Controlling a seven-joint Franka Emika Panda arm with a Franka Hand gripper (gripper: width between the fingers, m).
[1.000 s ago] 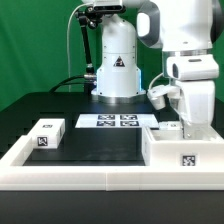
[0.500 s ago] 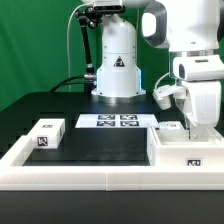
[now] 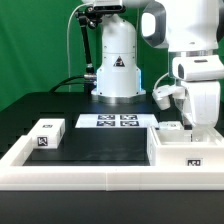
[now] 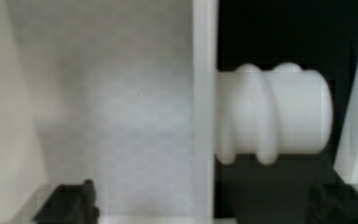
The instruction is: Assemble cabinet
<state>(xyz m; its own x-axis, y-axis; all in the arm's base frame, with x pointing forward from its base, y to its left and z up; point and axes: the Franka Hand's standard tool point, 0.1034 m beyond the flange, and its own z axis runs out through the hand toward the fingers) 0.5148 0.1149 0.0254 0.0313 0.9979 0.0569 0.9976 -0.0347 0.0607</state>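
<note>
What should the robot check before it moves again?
1. Gripper open: ok, the fingertips stand wide apart.
2. Gripper at the cabinet's large box: ok, its fingers reach down astride the box's wall.
3. Fingers touching the box: cannot tell.
4. Small white block out of the way: ok, it lies far off at the exterior view's left.
5. Marker board flat on the table: ok.
6. Ribbed white peg seated: cannot tell.
</note>
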